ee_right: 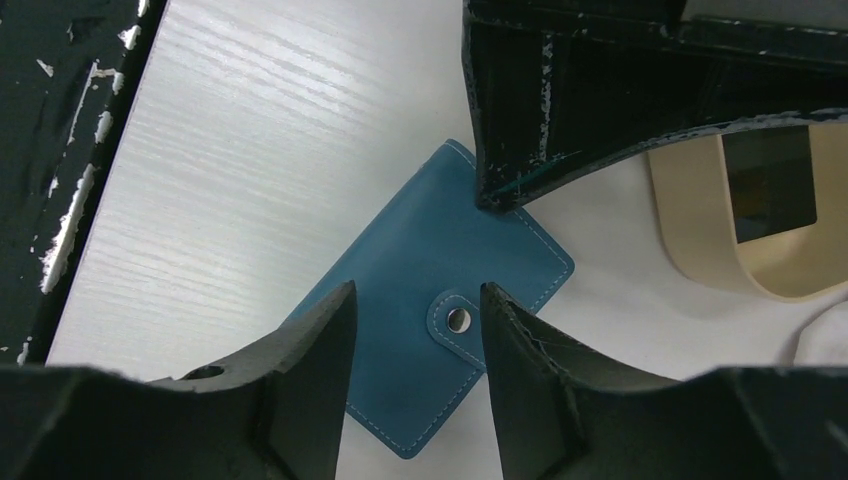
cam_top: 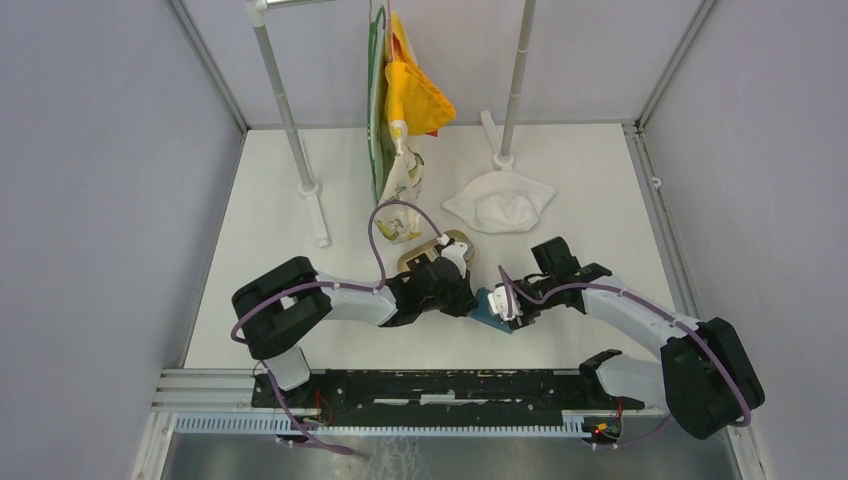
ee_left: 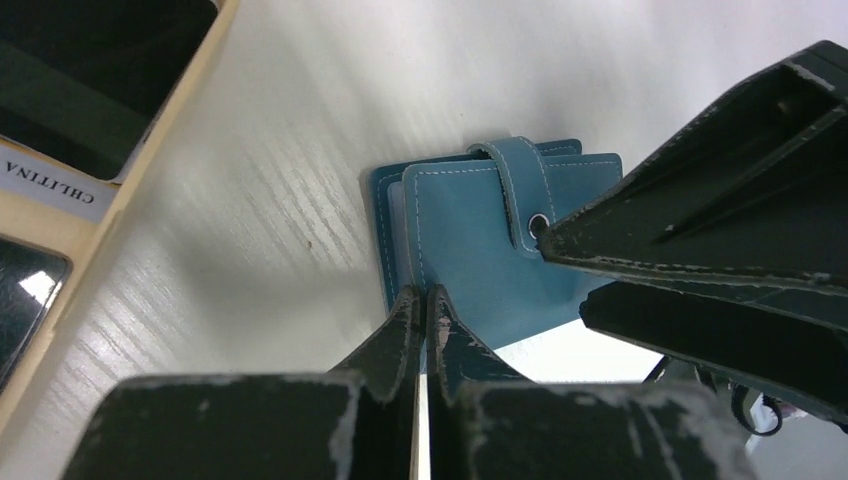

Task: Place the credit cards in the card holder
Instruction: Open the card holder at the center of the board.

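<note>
Blue card holder (ee_left: 470, 240) lies shut on the table (ee_right: 250, 150), between both arms. Your left tool (ee_left: 422, 300), fingers (ee_left: 400, 335) pressed together, rests on its edge. Your right tool (ee_right: 418, 297) hangs spread over the snap tab (ee_right: 450, 315): pinch that tab, lift gently. A credit card (ee_right: 768, 190) sits in the tan tray (ee_right: 700, 250)

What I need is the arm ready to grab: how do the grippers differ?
The left gripper has fingers pressed together; the right gripper has them apart. The left sits at an edge of the card holder; the right frames its snap button. Both are over it.
</note>
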